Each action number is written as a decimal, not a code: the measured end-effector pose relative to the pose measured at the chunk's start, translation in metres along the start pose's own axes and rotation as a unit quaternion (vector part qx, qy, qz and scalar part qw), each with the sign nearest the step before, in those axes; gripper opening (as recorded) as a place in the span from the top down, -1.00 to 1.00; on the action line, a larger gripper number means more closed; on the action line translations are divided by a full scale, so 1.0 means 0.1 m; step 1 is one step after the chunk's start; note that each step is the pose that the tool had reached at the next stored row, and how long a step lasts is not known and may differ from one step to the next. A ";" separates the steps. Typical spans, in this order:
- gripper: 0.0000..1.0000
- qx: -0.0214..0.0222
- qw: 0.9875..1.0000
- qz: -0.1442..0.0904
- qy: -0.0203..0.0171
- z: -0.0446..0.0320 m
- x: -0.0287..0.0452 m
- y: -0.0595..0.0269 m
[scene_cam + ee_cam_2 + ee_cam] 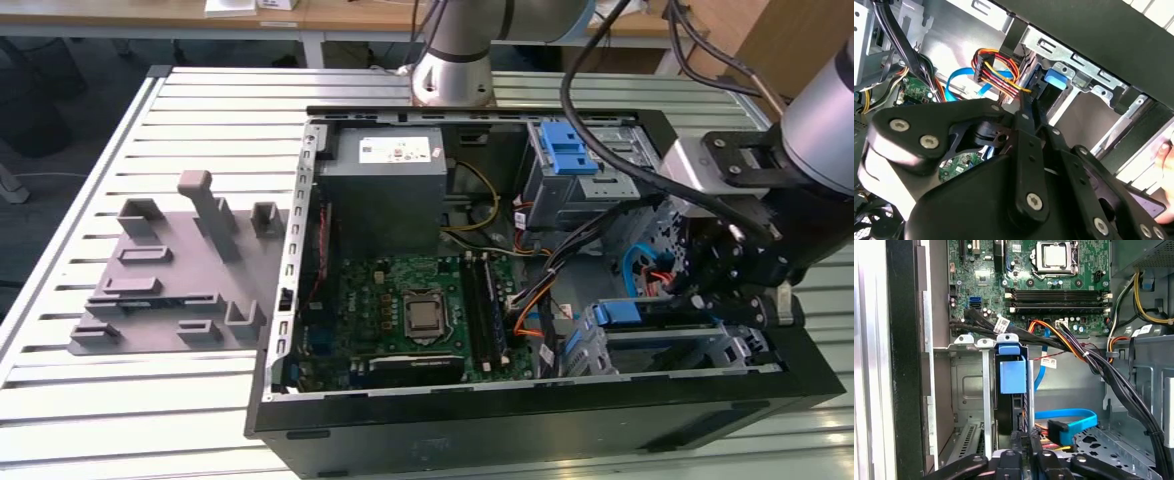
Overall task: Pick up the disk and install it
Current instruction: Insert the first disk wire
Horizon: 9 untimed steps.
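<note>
**Exterior view.** An open computer case [400, 420] lies on a slatted table [80, 150]. The arm reaches into the case's corner on the exterior view's right. The gripper [727, 290] hangs just beside the drive bay [667, 350]. The disk [625, 313] stands on edge in that bay, and its blue end tab is the part that can be seen. A grey holder [174, 270] lies well apart, on the exterior view's left.

**Second wrist view.** The gripper [1025, 107] has its linkage drawn in and its tips pressed close together. Nothing can be seen between them. The tips point at the blue tab of the disk [1056, 80], which sits in the bay mouth. A bundle of red, yellow and orange wires [996, 70] runs just beside them.

**First wrist view.** The disk [1013, 375] is seen end-on, between the bay's metal uprights [986, 390]. The gripper [1025, 442] is at the disk's near end, though contact cannot be confirmed. A blue ribbon cable [1074, 416] and a black cable bundle [1089, 357] pass close by.

**Step in hand.** The pick-up appears to be finished, and the work stands at seating the disk in its bay. Judged from these views, seating calls for a straight push along the bay guides, with the nearby cables kept out of the slot.
</note>
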<state>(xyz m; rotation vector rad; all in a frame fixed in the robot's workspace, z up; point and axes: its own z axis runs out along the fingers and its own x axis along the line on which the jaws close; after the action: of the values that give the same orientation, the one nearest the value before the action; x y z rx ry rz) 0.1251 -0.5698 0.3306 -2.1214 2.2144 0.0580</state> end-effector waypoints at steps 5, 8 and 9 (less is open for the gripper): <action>0.51 -0.001 1.000 0.000 0.001 -0.052 -0.004 -0.001; 0.51 -0.002 1.000 0.000 0.000 -0.083 -0.006 -0.003; 0.51 -0.002 1.000 0.000 0.000 -0.085 -0.007 -0.005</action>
<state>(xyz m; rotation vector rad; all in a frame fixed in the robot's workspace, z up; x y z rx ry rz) 0.1254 -0.5699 0.3391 -2.1235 2.2168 0.0614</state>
